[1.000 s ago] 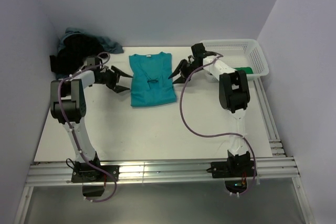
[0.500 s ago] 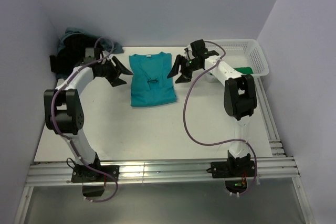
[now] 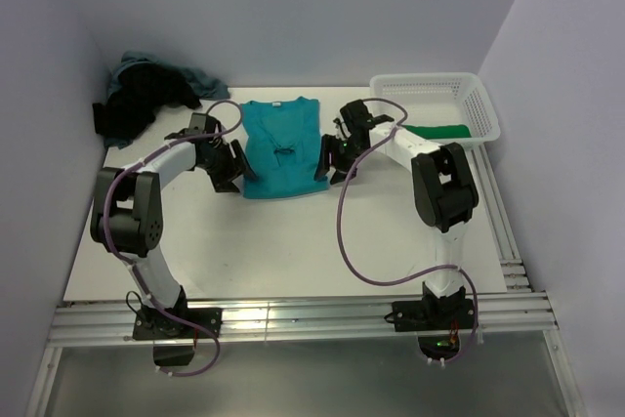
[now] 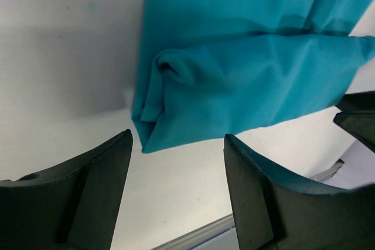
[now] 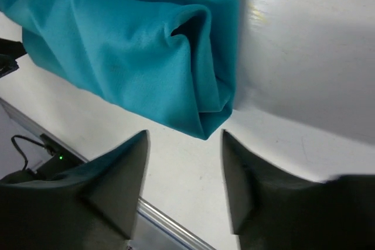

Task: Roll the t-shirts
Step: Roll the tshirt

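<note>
Both grippers — now at t-shirt hem

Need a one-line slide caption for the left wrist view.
Open left fingers poised on either side of a folded corner of the teal t-shirt lying on the white table.

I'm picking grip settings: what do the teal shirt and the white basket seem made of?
Teal t-shirt: soft matte fabric, probably cotton; it folds and creases limply at its near corners. White basket: seemingly rigid moulded plastic, smooth finish; its open lattice walls hold their shape.
</note>
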